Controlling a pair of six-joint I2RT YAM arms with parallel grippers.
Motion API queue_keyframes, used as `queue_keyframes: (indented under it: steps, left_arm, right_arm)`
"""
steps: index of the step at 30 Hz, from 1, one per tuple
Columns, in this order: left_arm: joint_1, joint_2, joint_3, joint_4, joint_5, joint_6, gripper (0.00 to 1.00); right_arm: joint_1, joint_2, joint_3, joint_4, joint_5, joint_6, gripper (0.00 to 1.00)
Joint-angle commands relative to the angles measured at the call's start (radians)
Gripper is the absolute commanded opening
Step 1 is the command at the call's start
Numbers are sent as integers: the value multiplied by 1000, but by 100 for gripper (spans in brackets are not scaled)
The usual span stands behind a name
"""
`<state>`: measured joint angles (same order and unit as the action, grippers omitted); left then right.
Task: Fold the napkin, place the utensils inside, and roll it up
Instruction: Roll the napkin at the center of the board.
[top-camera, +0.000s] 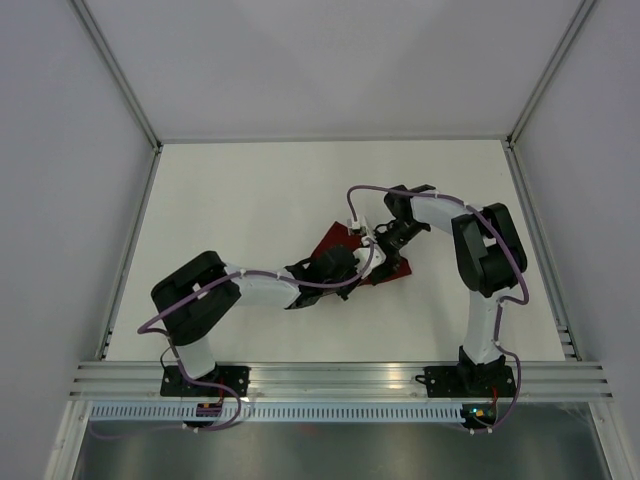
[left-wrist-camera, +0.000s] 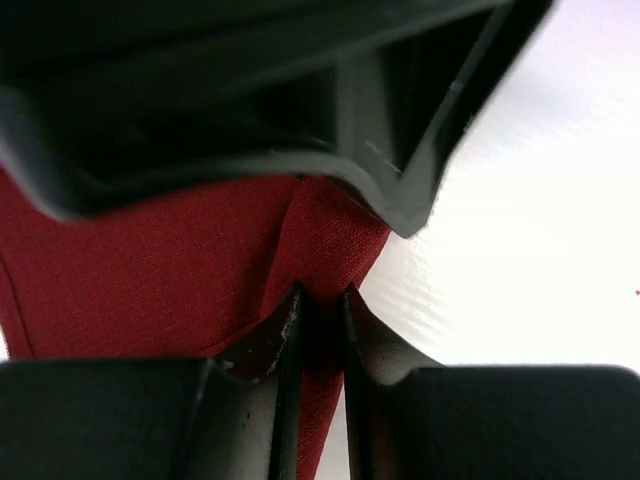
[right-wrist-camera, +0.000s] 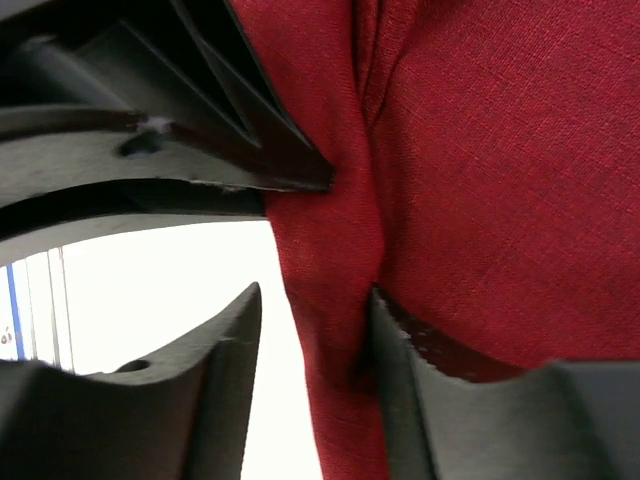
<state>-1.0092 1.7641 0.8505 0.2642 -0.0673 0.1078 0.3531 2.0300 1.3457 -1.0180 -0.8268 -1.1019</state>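
The dark red napkin lies bunched in the middle of the white table, mostly hidden under both grippers. My left gripper reaches in from the left, and its narrow jaws are shut on a raised fold of the napkin. Coming from the right, my right gripper meets it over the cloth. Its jaws stand open around a hanging fold of the napkin, which rests against one finger with a gap to the other. No utensils are in view.
White walls enclose the table on three sides. An aluminium rail runs along the near edge between the arm bases. Purple cables loop over both arms.
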Motion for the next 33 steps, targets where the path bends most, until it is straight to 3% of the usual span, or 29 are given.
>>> queue_keyframes:
  steps: [1, 5, 13, 21, 27, 33]
  left_arm:
    - [33, 84, -10, -45, 174, -97, 2]
    - [67, 112, 13, -92, 271, -137, 2]
    - [162, 141, 44, -148, 452, -191, 2]
    - [240, 216, 114, -238, 580, -224, 2]
    - [300, 291, 194, -350, 705, -247, 2]
    - [342, 411, 311, -483, 822, -258, 2]
  right_arm:
    - [-3, -34, -48, 67, 63, 33, 54]
    - [-16, -131, -56, 82, 32, 88, 59]
    - [-80, -272, -143, 426, 109, 402, 69]
    - [-186, -286, -114, 516, 66, 476, 70]
    - [-236, -378, -177, 516, 2, 363, 70]
    - [-217, -510, -357, 555, 11, 193, 74]
